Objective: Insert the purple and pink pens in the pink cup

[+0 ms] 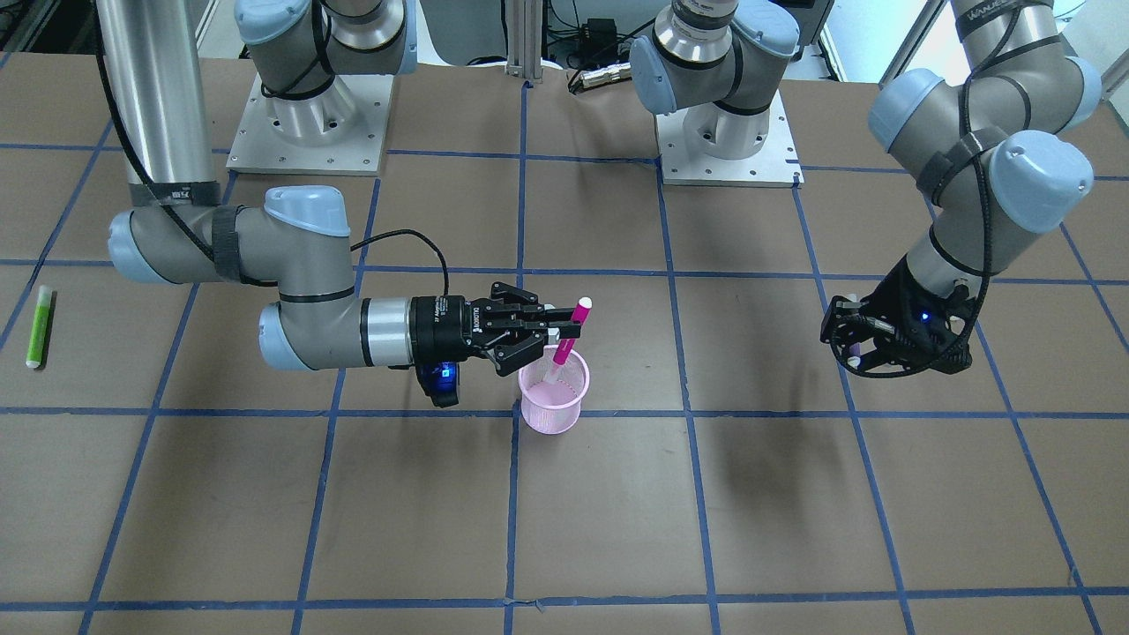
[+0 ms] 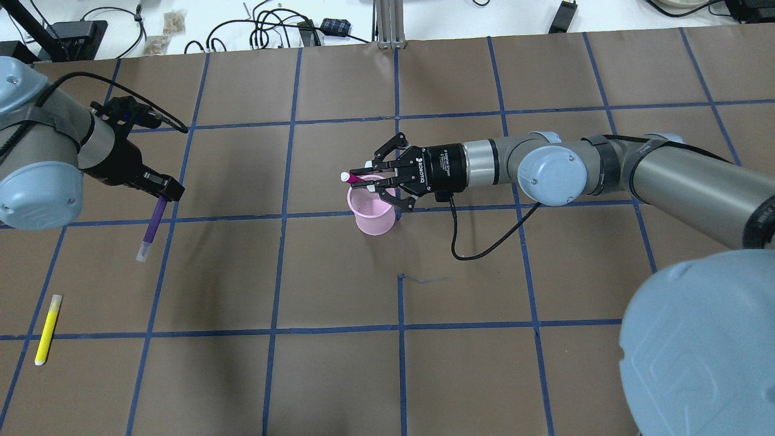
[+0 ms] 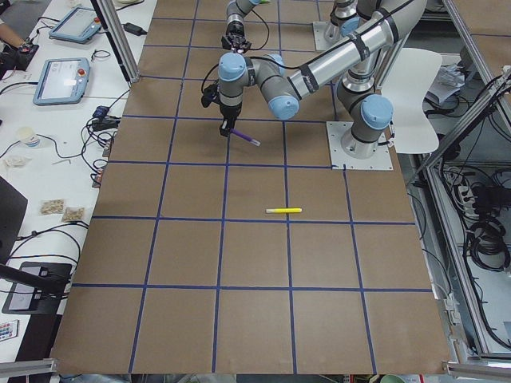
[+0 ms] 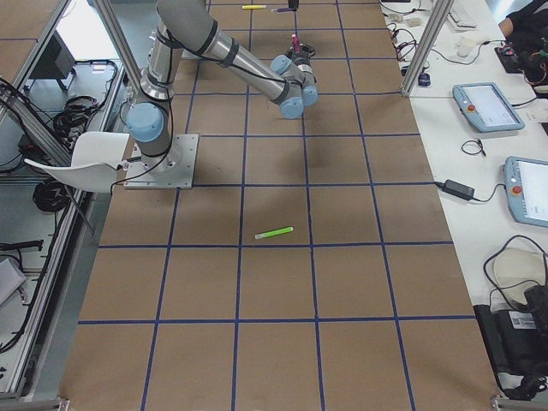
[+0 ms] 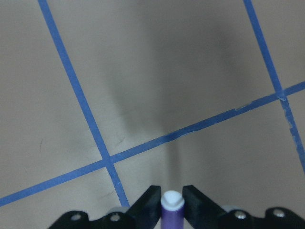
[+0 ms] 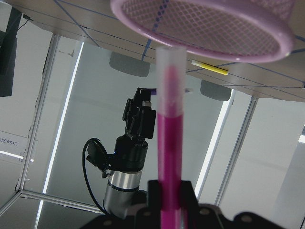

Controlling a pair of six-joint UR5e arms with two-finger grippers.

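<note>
The pink mesh cup (image 1: 554, 397) stands upright near the table's middle. My right gripper (image 1: 557, 336) is shut on the pink pen (image 1: 571, 333), which is tilted with its lower end just inside the cup's mouth. In the right wrist view the pen (image 6: 169, 143) reaches the cup's rim (image 6: 205, 45). My left gripper (image 2: 162, 192) is shut on the purple pen (image 2: 151, 227) and holds it above the table, far to the cup's left in the overhead view. The left wrist view shows the pen's white end (image 5: 171, 202) between the fingers.
A yellow-green highlighter (image 2: 47, 329) lies on the brown paper near the table's left end and also shows in the front-facing view (image 1: 40, 326). Blue tape lines grid the table. A black cable (image 2: 478, 242) hangs from my right wrist beside the cup.
</note>
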